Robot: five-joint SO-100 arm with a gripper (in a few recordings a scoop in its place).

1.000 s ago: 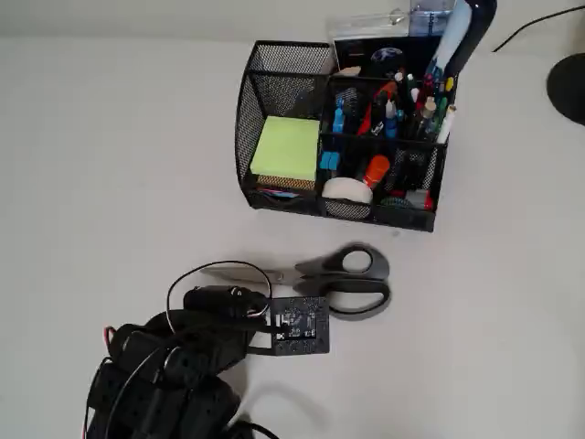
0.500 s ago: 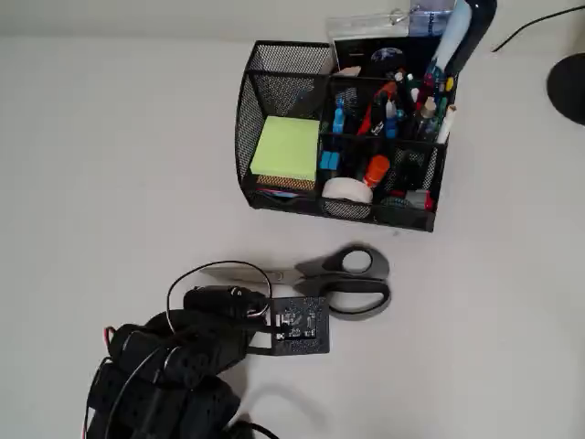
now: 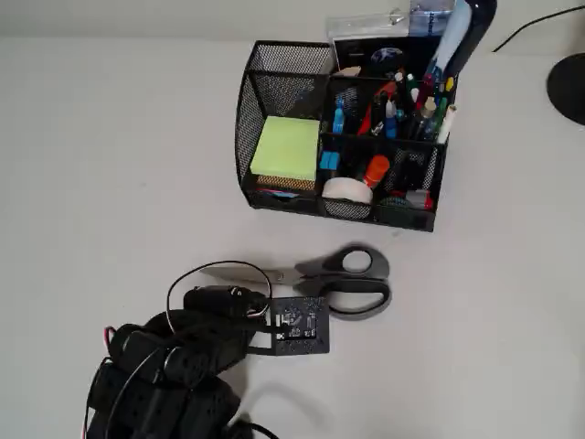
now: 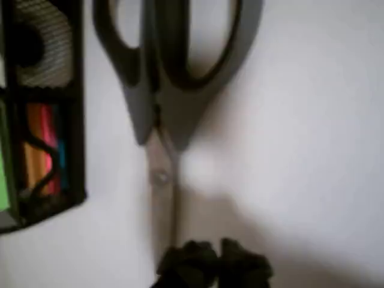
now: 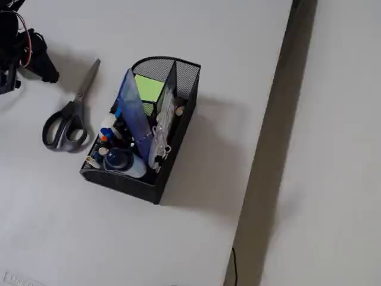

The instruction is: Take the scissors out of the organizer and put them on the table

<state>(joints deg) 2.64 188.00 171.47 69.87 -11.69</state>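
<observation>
The scissors lie flat on the white table, dark grey handles to the right and blades pointing left in the overhead view. They rest in front of the black mesh organizer, apart from it. My gripper sits low beside the blades, on the side away from the organizer, and looks shut with nothing in it. In the wrist view the scissors run up from my fingertips, with the organizer at the left. The fixed view shows the scissors, the organizer and the gripper.
The organizer holds a lime-green note pad, a white tape roll and several coloured pens. A dark round base sits at the right edge. The table edge runs down the right of the fixed view.
</observation>
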